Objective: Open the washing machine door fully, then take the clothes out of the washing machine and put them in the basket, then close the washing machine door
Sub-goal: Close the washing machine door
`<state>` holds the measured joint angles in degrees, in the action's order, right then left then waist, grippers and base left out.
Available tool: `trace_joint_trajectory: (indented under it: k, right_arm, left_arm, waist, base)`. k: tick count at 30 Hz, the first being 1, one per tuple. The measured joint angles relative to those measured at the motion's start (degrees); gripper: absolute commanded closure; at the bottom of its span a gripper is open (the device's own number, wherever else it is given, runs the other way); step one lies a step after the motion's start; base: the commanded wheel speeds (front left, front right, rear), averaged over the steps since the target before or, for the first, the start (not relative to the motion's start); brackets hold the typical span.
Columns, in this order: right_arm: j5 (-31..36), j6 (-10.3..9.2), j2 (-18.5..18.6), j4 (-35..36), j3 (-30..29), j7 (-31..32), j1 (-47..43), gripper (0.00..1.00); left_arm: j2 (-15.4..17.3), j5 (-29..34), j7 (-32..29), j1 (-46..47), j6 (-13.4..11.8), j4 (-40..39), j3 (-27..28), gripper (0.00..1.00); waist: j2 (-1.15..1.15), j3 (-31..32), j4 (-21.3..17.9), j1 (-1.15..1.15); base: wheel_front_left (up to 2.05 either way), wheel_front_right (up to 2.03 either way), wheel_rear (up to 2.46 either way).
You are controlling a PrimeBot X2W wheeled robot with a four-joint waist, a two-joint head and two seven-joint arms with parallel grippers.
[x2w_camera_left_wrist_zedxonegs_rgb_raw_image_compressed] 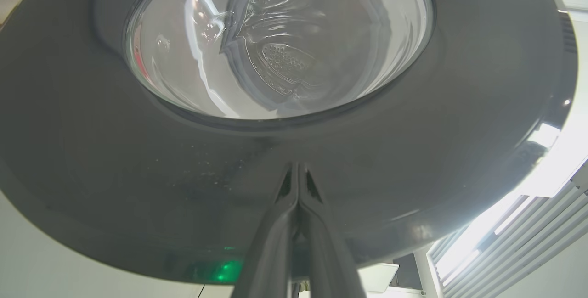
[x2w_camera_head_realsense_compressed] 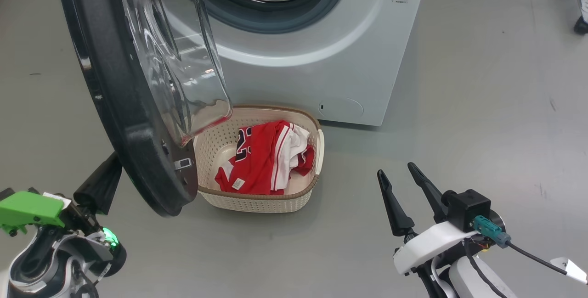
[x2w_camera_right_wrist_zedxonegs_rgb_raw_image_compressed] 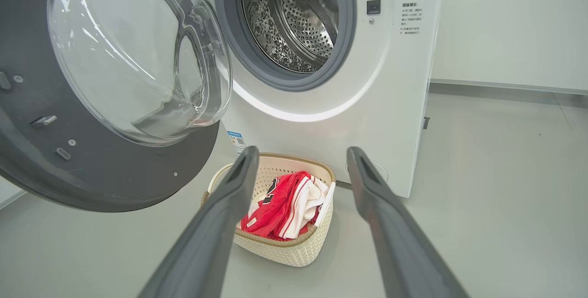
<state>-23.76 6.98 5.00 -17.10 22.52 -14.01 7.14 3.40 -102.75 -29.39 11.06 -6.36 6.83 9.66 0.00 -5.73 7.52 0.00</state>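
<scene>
Head view: washing machine door (x2w_camera_head_realsense_compressed: 115, 105) stands swung out on the robot's left side of the washing machine (x2w_camera_head_realsense_compressed: 321, 59), its glass bulge facing the drum (x2w_camera_right_wrist_zedxonegs_rgb_raw_image_compressed: 294, 22).

Left gripper (x2w_camera_left_wrist_zedxonegs_rgb_raw_image_compressed: 297, 171): fingers pressed together, nothing between them, tips at the door's black outer face just below the glass. The door lies straight ahead of it and the opening lies beyond, to the right. Judged: a push along the fingers would swing the door shut. The left arm is the nearer.

Right gripper (x2w_camera_head_realsense_compressed: 396, 169): spread wide, empty, well apart from the door, pointing at the basket (x2w_camera_head_realsense_compressed: 257, 201).

Count: one door, one basket, one heap of red clothes (x2w_camera_head_realsense_compressed: 262, 165) inside the basket; separate pieces cannot be told. Visible drum is bare steel.
</scene>
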Motion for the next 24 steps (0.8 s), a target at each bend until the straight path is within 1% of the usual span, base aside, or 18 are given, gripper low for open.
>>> trace_joint_trajectory:
  k: [7,13,20,24]
  right_arm:
    - [0.0,0.0,-0.1,-0.1,0.2,0.0,0.6,0.0]
    - [0.0,0.0,-0.2,-0.2,0.2,0.0,0.6,0.0]
    - [0.0,0.0,-0.4,0.0,0.2,0.0,0.9,0.0]
    - [0.0,0.0,-0.4,0.2,0.2,0.0,1.1,0.0]
  left_arm:
    - [-0.2,-0.7,-0.9,-0.1,-0.5,-1.2,-0.8,1.0]
    - [-0.4,-0.8,-1.3,-0.2,-0.5,-1.6,-2.7,1.0]
    - [-0.5,-0.8,-1.3,-0.1,-0.5,-1.9,-4.3,1.0]
    - [-0.6,-0.8,-0.1,0.2,-0.5,-1.9,-4.4,1.0]
  waist:
    - [0.0,-0.3,-2.6,0.0]
    - [0.0,-0.5,-5.4,0.0]
    - [0.0,-1.2,-8.9,0.0]
    - [0.0,-1.9,-10.9,0.0]
  base:
    - [0.0,0.0,0.0]
    - [0.0,0.0,0.0]
    - [0.0,0.0,0.0]
    - [0.0,0.0,0.0]
